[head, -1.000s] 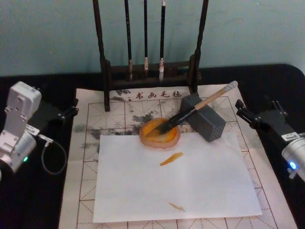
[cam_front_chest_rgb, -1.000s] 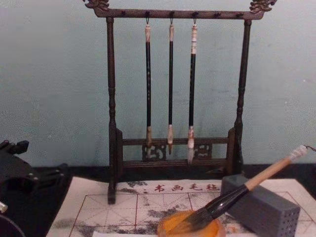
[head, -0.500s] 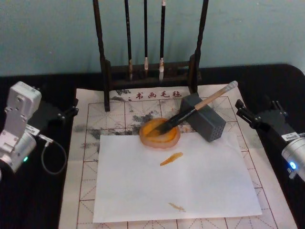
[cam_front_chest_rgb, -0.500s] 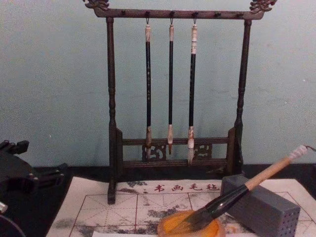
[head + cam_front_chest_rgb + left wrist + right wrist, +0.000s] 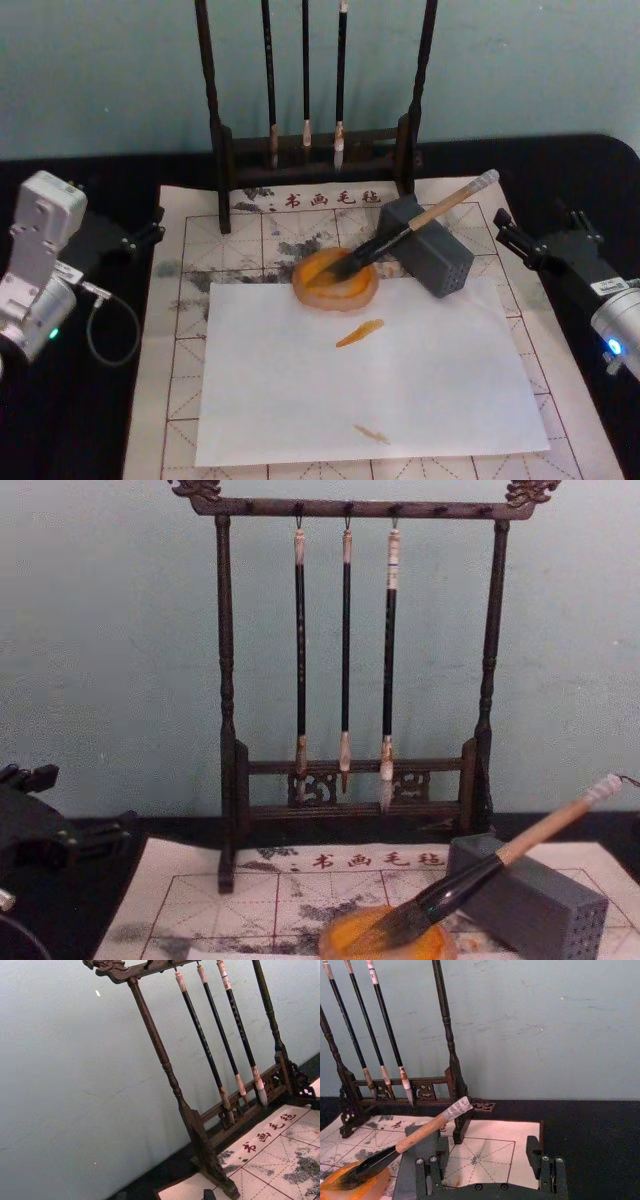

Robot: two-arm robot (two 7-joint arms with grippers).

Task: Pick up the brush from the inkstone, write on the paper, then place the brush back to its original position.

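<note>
The brush (image 5: pixel 410 225) lies with its dark bristles in the orange inkstone (image 5: pixel 335 288) and its pale handle propped on a grey block (image 5: pixel 438 258). The chest view shows the brush (image 5: pixel 480 870) slanting up to the right. The paper (image 5: pixel 185 300) with its red grid lies flat under them. A plain white sheet (image 5: pixel 400 390) with two orange strokes covers its middle. My right gripper (image 5: pixel 535 222) is open to the right of the block, apart from the brush; in the right wrist view its fingers (image 5: pixel 427 1172) stand wide. My left gripper (image 5: pixel 148 228) is open at the paper's left edge.
A dark wooden rack (image 5: pixel 220 150) holding three thin brushes (image 5: pixel 345 660) stands at the back of the paper, against a pale blue wall. Black cloth covers the table on both sides. A cable loop (image 5: pixel 110 330) hangs by the left arm.
</note>
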